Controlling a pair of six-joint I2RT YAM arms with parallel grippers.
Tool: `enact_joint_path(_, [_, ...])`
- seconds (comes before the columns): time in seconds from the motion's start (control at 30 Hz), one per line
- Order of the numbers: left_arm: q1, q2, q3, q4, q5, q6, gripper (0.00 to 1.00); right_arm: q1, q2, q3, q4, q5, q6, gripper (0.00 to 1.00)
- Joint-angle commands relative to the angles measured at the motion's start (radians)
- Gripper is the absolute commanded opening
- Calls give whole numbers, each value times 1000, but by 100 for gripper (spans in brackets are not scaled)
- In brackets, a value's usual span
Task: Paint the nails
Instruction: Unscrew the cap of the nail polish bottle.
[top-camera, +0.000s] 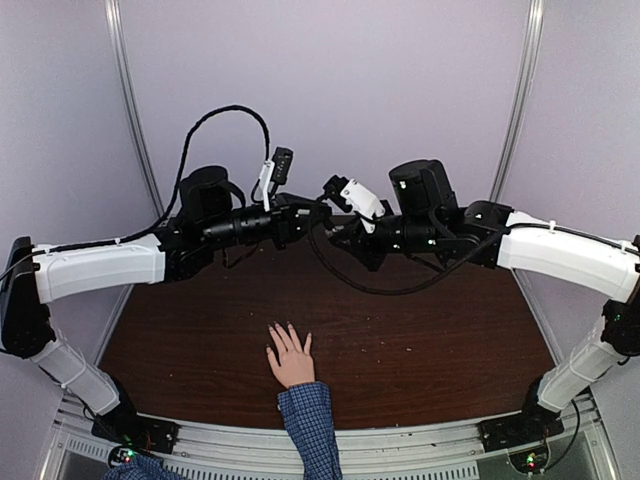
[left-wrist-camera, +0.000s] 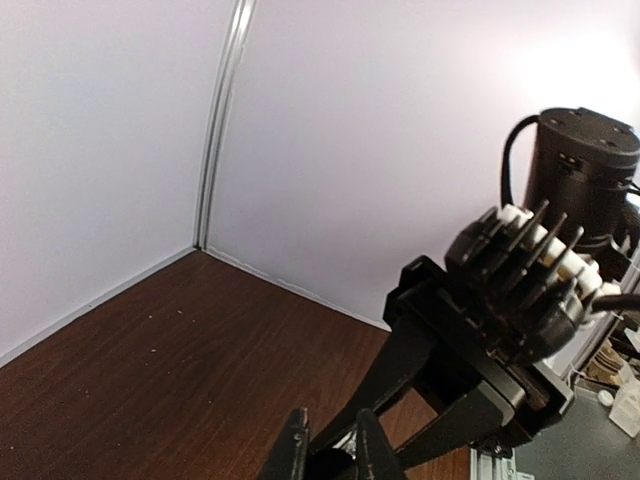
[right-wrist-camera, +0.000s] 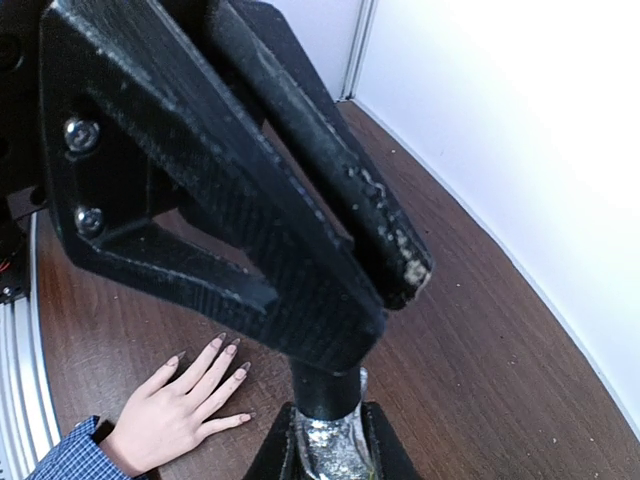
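Where the overhead view looks down, a person's hand (top-camera: 291, 360) lies flat on the worktop (top-camera: 430, 340) near its front edge. From the left wrist, the left end effector (left-wrist-camera: 332, 452) is pressed together, on what I cannot tell. From the right wrist, the right end effector (right-wrist-camera: 330, 458) pinches a glittery bottle (right-wrist-camera: 328, 436); the hand's nails (right-wrist-camera: 232, 346) look dark.

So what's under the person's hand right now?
The hand lies palm down with its fingers spread on the dark wooden table. Only bare wood shows around its edges. Whatever lies directly beneath the palm is covered and cannot be seen.
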Motion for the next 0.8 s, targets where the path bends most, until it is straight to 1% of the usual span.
enact_joint_path(0.0, [-44, 21, 19, 79, -152, -35, 0, 19, 27, -5, 74, 220, 27, 0])
enact_joint_path(0.1, [-49, 30, 34, 33, -232, -71, 0, 22, 42, 2, 80, 256, 30, 0])
enact_joint_path(0.2, [-49, 23, 45, -26, -292, -83, 0, 22, 40, 1, 75, 244, 27, 0])
enact_joint_path(0.27, [-47, 11, 45, -42, -291, -59, 10, 21, 32, -12, 78, 234, 27, 0])
enact_joint_path(0.37, [-47, -8, 48, -58, -258, -23, 22, 17, 17, -29, 79, 212, 24, 0])
enact_joint_path(0.43, [-41, -21, 51, -69, -219, -4, 32, 9, 6, -36, 82, 176, 26, 0])
enact_joint_path(0.57, [-16, -50, 53, -99, -167, 8, 48, -9, -19, -51, 80, 107, 37, 0])
enact_joint_path(0.6, [-10, -58, 50, -104, -166, 7, 53, -15, -26, -58, 83, 99, 40, 0])
enact_joint_path(0.63, [-4, -67, 44, -105, -176, 3, 60, -21, -35, -65, 86, 84, 42, 0])
enact_joint_path(0.67, [-1, -80, 36, -103, -200, -9, 70, -26, -45, -75, 91, 66, 43, 0])
enact_joint_path(0.77, [9, -131, -11, -79, -247, -30, 95, -48, -76, -99, 103, 12, 50, 0])
